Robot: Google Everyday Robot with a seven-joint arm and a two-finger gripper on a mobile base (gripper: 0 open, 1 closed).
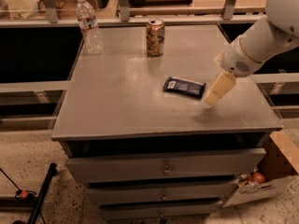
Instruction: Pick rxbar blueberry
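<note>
The rxbar blueberry [184, 86] is a flat dark navy bar with a pale label patch. It lies on the grey cabinet top [121, 97], right of centre. My gripper [209, 100] comes in from the upper right on a white arm. Its cream-coloured end points down and left, just right of the bar's right end and slightly nearer the front edge. It holds nothing and hangs a little above the surface.
A tan patterned drink can [155, 37] stands at the back centre. A clear water bottle [88, 25] stands at the back left corner. A cardboard box [275, 171] sits on the floor at the right. A black stand leg [39, 195] lies on the floor at the left.
</note>
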